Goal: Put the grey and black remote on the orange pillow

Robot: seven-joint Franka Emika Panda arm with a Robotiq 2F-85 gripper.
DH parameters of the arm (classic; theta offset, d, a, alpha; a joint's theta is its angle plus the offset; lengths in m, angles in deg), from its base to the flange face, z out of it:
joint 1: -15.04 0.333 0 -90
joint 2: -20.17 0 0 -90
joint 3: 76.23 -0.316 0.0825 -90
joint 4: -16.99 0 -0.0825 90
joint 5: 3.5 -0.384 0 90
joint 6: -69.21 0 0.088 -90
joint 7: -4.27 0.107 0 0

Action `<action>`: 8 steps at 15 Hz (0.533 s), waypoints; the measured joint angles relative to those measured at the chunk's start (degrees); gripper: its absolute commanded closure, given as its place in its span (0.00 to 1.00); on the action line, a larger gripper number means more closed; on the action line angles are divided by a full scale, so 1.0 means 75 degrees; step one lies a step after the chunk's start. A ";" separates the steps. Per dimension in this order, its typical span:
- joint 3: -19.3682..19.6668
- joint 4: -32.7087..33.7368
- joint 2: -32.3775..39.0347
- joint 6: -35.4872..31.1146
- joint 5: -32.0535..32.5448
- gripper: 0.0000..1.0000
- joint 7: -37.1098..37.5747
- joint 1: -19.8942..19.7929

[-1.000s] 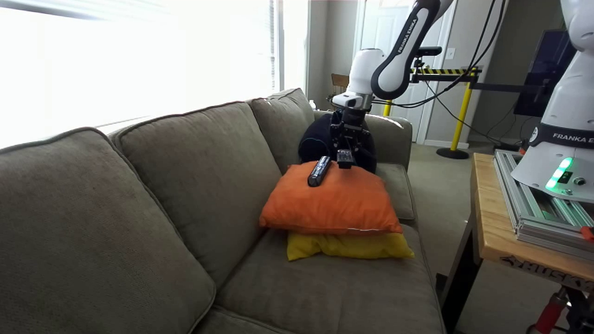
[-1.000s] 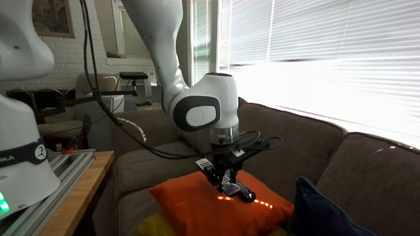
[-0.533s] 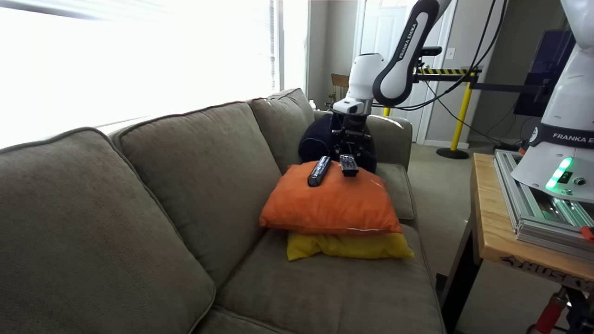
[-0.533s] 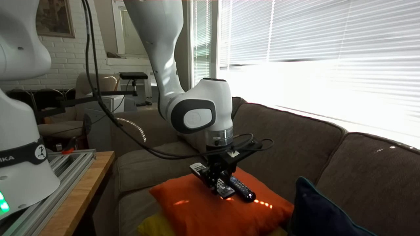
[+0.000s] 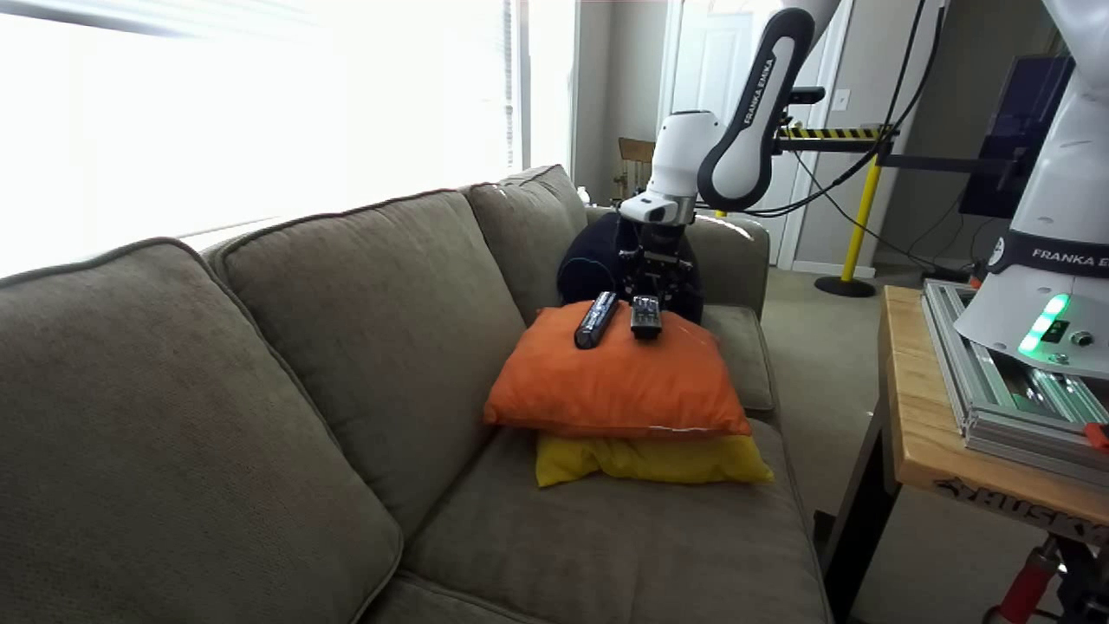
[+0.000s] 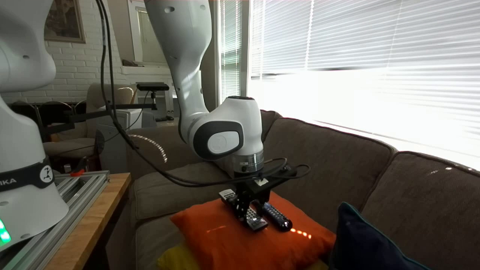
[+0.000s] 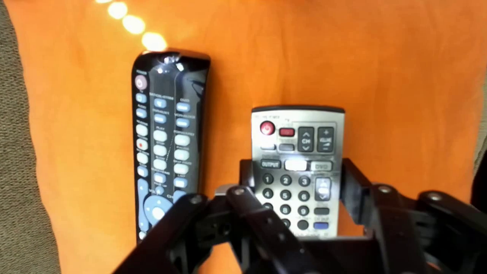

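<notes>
Grey and black remote (image 7: 298, 171): likely light and stiff, as judged from its slim plastic look; hardly fragile, though its smooth sides may be let slip if squeezed unevenly.
Long edges (image 7: 340, 142): best pinched near mid-length, so that nothing on the face is pressed and neither end is tipped down.
Gripper (image 7: 298, 179): closed on the grey and black remote, its fingers (image 7: 354, 190) being set at the 9 o'clock and 3 o'clock edges in the wrist view.
Power-button end (image 7: 267, 128): pointed to 12 o'clock in the wrist view, beyond the fingers; the opposite end is masked by the gripper there.
Orange pillow (image 5: 615, 390): overlain near its 1 o'clock edge by the grey and black remote in an exterior view; whether it is touched cannot be told. Being puffy, it is likely to be dented if pressed.
Black remote (image 7: 167, 133): laid on the pillow between 9 and 10 o'clock from the grip in the wrist view, just beside.
</notes>
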 measured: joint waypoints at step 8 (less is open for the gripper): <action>0.0086 0.0011 0.0082 -0.0124 0.0000 0.00 0.0497 0.0089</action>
